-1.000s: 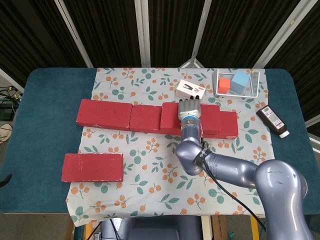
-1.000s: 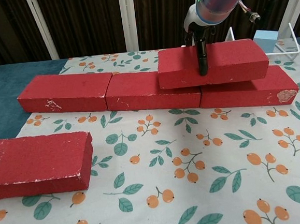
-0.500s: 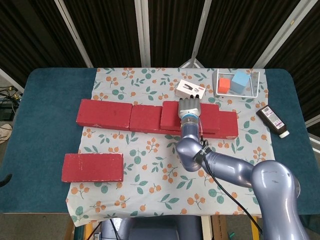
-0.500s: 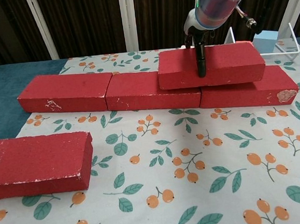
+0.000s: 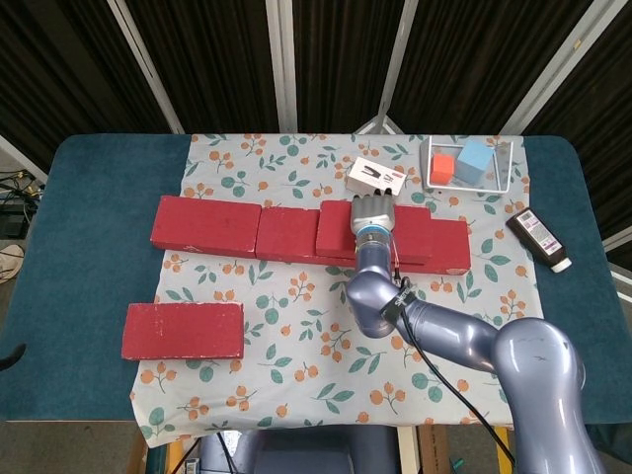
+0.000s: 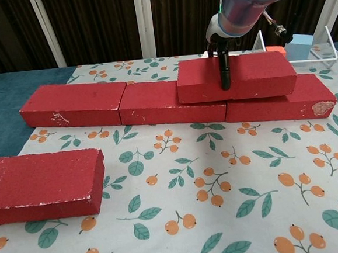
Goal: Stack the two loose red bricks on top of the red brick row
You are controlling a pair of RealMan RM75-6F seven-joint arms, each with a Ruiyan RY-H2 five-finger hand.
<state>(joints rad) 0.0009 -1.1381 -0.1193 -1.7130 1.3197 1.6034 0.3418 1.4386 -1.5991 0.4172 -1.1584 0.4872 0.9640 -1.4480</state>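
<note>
The right hand [image 5: 373,211] grips the upper red rectangular foam brick [image 6: 236,77] at centre frame; over the last second it has nudged it back and squarer onto the three-brick red row [image 6: 126,103], so one stack looks nearly done. The second loose red brick [image 5: 183,331] waits lower left. The left hand is unseen. Upper right, a white wire basket [image 5: 506,184] holds an orange cube [image 5: 442,169] and a blue cube [image 5: 475,161].
</note>
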